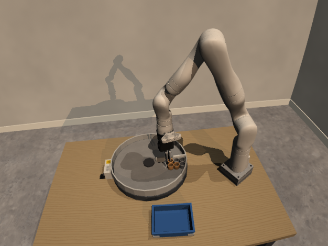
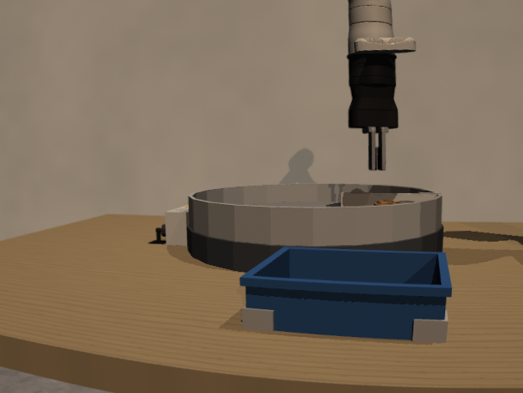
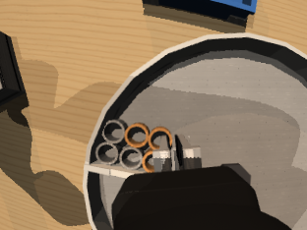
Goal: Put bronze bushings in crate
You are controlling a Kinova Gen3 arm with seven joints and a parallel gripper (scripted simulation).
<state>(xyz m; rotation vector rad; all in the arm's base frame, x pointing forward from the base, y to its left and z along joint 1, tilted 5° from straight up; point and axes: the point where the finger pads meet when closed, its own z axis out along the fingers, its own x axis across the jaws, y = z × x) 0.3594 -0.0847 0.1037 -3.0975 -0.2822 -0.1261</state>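
Observation:
Three bronze bushings stand upright on the turning table, near its rim. Three grey bushings stand beside them, closer to the rim. My gripper points down, above the turning table's wall height in the exterior view. Its fingers stand a narrow gap apart with nothing between them. In the wrist view the fingers partly cover one bronze bushing and overlap the edge of another. The blue crate shows nothing inside in the top view.
A pale divider stands on the turning table right beside the bushings. The turning table's raised wall stands between bushings and crate. A white box sits at the turning table's left side.

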